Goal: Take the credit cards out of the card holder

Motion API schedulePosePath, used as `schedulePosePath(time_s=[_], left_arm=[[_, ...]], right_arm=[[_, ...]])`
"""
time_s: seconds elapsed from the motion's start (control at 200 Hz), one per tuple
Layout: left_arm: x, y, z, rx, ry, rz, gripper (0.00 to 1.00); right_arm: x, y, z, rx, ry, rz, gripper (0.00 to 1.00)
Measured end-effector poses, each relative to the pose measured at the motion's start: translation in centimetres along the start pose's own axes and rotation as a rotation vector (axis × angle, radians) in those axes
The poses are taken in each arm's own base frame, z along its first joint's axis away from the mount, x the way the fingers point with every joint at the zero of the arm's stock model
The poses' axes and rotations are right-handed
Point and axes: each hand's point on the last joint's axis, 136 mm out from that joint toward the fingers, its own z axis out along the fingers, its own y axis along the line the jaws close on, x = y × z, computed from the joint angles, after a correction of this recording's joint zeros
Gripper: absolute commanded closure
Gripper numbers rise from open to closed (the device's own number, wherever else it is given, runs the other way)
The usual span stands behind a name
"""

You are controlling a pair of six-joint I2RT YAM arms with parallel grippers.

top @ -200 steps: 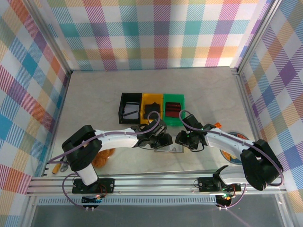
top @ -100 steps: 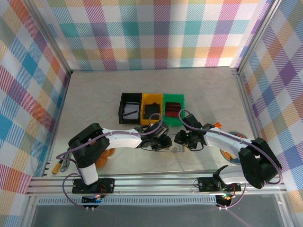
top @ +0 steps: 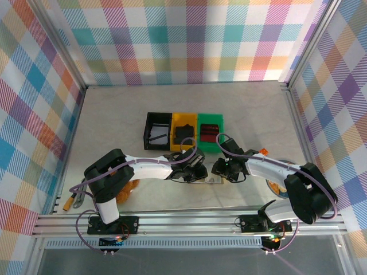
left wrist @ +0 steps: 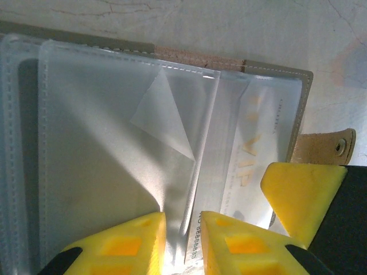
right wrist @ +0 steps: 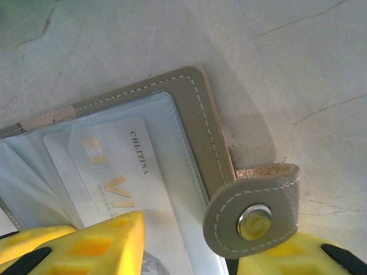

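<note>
The pale, veined stone-look table (top: 114, 114) carries a black plastic bin (top: 147, 130), a yellow plastic bin (top: 183, 116) and a green plastic bin (top: 210, 117) set side by side in a row. Just on the near side of them both arms reach in to one spot. There the grey-beige stitched leather card holder (top: 207, 179) lies open and flat on the table, with the left gripper (top: 195, 172) and the right gripper (top: 225, 171) over it.

In the left wrist view the holder's inside is layered with frosted clear plastic sleeves (left wrist: 114, 114). The left gripper (left wrist: 183, 232) has its yellow jaws a narrow gap apart, and the edge of one sleeve leaf stands in that gap, not plainly pinched. The right gripper (right wrist: 209, 252) has its jaws partly open. One finger (right wrist: 86, 243) is on the sleeved panel and the other is beside the strap.

A pale card (right wrist: 114, 166) sits inside the right-hand panel's sleeve, under the plastic. It bears large gold letters "VIP", and dark capitals along one edge read "CHLITINA". A smaller line beside the gold letters is too faint to read. Digits "8888" show at the card's lower end (left wrist: 198, 243).

A rounded leather strap tab (right wrist: 258, 200) juts from the holder's outer edge and carries a small metal snap (right wrist: 254, 222).
</note>
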Motion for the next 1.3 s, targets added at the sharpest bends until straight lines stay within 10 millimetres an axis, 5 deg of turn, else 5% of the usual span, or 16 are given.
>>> schedulePosePath(time_s=[0.77,1.145,1.3], left_arm=[[-0.5,-0.9,0.2,0.018,-0.015,-0.007,0.80],[-0.7,0.6,-1.2,-0.073,-0.037,0.021,0.80],[-1.1,0.0,-2.9,-0.065,-0.061,0.037,0.69]], right_arm=[[-0.3,0.6,0.5,-0.033,0.013,0.014,0.62],[-0.2,0.5,0.3,-0.040,0.006,0.011,0.63],[-0.2,0.6,0.2,-0.054,-0.003,0.002,0.64]])
